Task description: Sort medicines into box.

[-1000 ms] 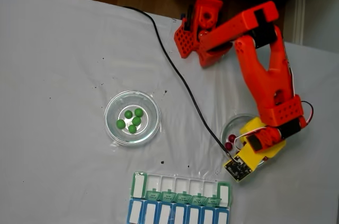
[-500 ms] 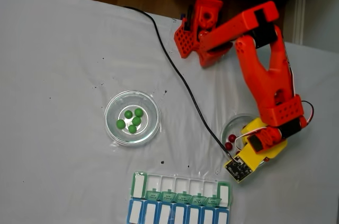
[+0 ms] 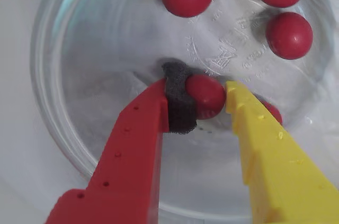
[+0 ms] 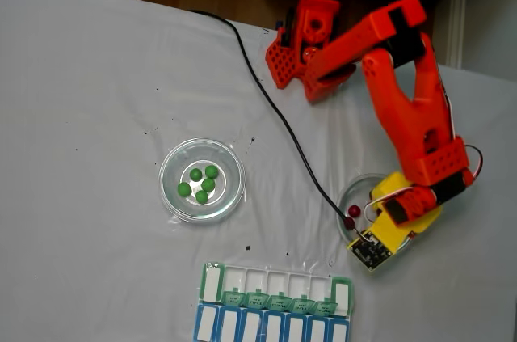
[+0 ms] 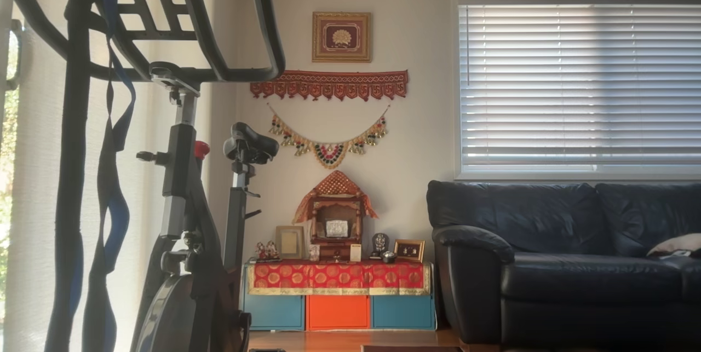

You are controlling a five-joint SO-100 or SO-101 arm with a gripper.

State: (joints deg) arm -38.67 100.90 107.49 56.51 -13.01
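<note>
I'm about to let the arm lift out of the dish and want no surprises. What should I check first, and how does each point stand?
1. Red ball between the gripper fingers: ok, foam pad and yellow finger both touch it.
2. One ball only in the grip: ok, though another red ball sits tight behind the yellow finger.
3. Grip firm enough: cannot tell.
4. Pill organiser compartments open: ok for the green row.
5. Black cable clear of the path: cannot tell.

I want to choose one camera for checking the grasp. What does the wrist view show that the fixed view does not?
Wrist view alone: the gripper with a red ball between its red and yellow fingers, and four more red balls behind.
Fixed view alone: the pill organiser and the dish of green balls.
Both: the glass dish holding red balls.
</note>
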